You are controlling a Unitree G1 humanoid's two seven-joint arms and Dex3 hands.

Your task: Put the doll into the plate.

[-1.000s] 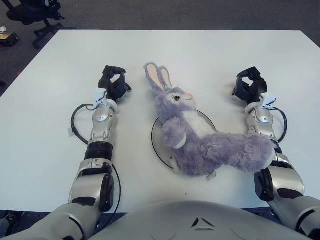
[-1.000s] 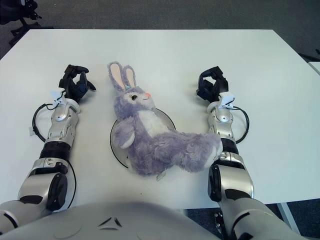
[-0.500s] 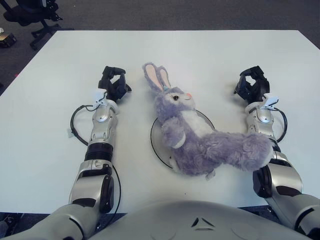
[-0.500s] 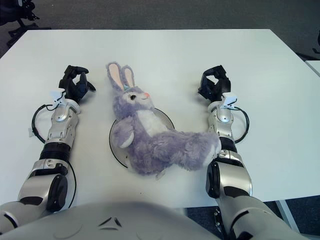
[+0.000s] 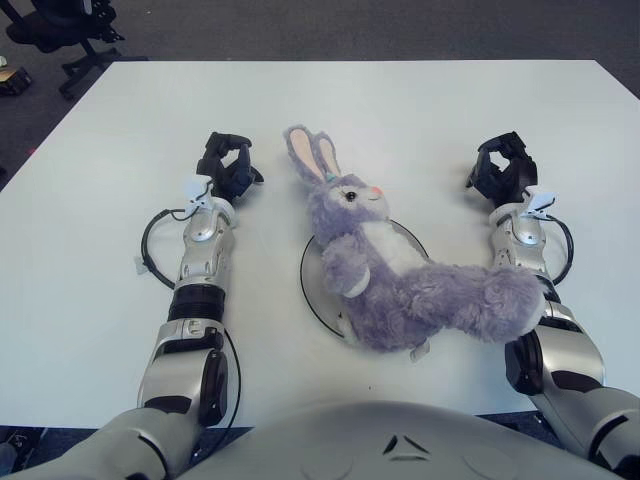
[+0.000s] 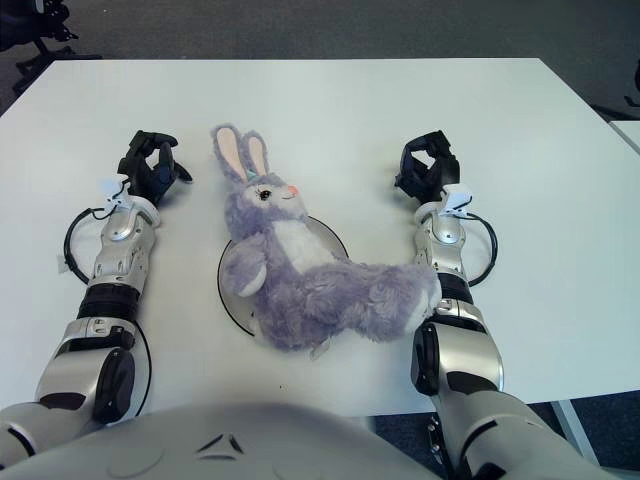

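Note:
A purple plush bunny doll (image 5: 400,270) with pink-lined ears lies across a white plate (image 5: 312,285) with a dark rim, in the middle of the table. Its head and ears point away from me and its legs reach right, against my right forearm. My left hand (image 5: 225,165) rests on the table left of the doll's ears, fingers curled, holding nothing. My right hand (image 5: 500,168) rests on the table right of the doll, fingers curled, holding nothing. Neither hand touches the doll.
The white table (image 5: 400,100) stretches far ahead of both hands. A black office chair (image 5: 60,25) stands on the floor past the table's far left corner. A black cable (image 5: 150,245) loops beside my left forearm.

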